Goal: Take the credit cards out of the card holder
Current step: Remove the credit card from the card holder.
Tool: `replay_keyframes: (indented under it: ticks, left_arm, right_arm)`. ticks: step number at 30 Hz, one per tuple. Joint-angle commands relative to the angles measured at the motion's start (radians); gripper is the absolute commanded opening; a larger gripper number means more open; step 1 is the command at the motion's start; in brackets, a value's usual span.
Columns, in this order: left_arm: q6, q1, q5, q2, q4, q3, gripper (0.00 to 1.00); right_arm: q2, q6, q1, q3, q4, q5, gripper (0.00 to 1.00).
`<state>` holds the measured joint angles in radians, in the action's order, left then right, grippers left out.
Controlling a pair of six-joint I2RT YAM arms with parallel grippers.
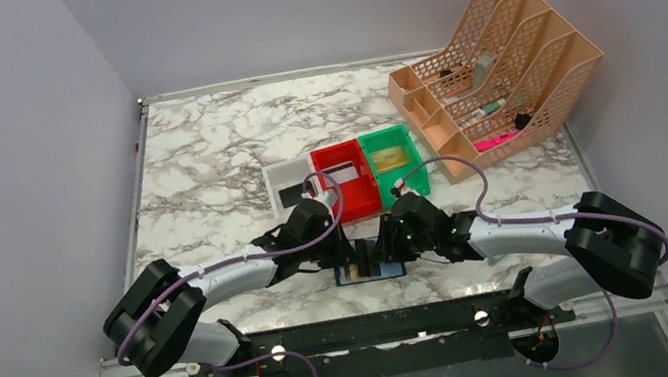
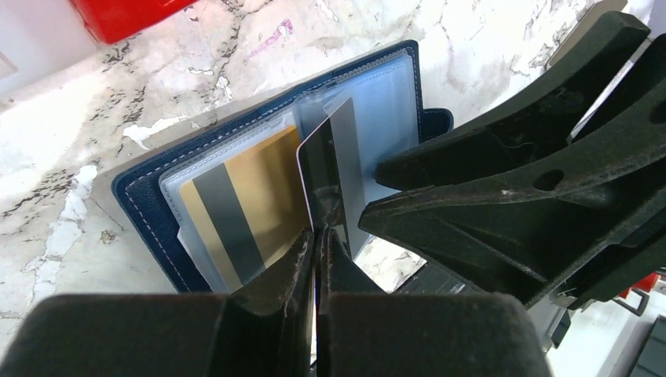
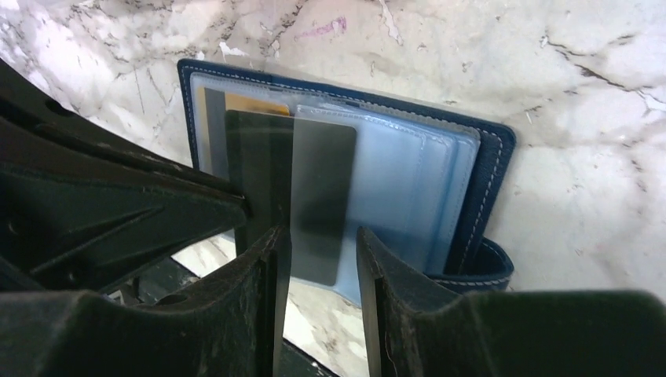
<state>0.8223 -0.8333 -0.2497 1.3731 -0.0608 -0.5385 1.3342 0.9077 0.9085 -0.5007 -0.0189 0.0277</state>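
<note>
Seen from above, the card holder lies open at the middle of the table's near edge. It is largely covered by both wrists, and its cards are too small to read there. The left wrist view fills that in. The left gripper is pressed together on the lower edge of a black card that stands up out of the clear sleeves. A gold card with a dark stripe lies flat in its sleeve just beside it. The right wrist view shows the right gripper spread, with one finger on each side of the black card. There is a gap at its right finger; I cannot tell whether the left finger touches.
</note>
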Motion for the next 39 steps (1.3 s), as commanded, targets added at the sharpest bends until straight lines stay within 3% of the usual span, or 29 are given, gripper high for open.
replay_keyframes:
  ticks: [1,7,13,15,18,23,27,33,39]
  left_arm:
    - [0.027,0.0,-0.032,0.018,-0.078,-0.002,0.09]
    - [0.09,-0.001,-0.088,0.031,-0.193,0.04,0.22]
    - [0.104,0.0,-0.12,0.065,-0.219,0.042,0.26]
    - [0.103,-0.001,-0.118,0.065,-0.216,0.042,0.23]
    - [0.09,0.0,-0.09,0.044,-0.178,0.036,0.12]
    - [0.021,0.0,0.047,-0.024,0.016,-0.012,0.0]
    - [-0.014,0.001,0.155,-0.098,0.14,-0.043,0.0]
    - [-0.036,0.005,0.207,-0.205,0.209,-0.057,0.0]
    - [-0.044,0.006,0.303,-0.281,0.293,-0.075,0.0]
  right_arm:
    - [0.064,0.017,0.0,0.004,-0.016,0.002,0.41]
    - [0.067,0.064,0.0,0.061,-0.072,0.02,0.36]
    - [0.056,0.074,-0.001,0.077,-0.072,0.007,0.34]
    - [0.056,0.076,0.0,0.077,-0.07,0.003,0.34]
    - [0.048,0.076,0.0,0.075,-0.054,-0.009,0.34]
    - [0.033,0.068,0.0,0.059,0.002,-0.051,0.34]
    - [0.005,0.058,0.0,0.028,0.085,-0.111,0.34]
    - [-0.088,-0.002,0.0,-0.019,0.155,-0.149,0.36]
    - [-0.116,-0.089,0.0,-0.073,0.1,-0.039,0.4]
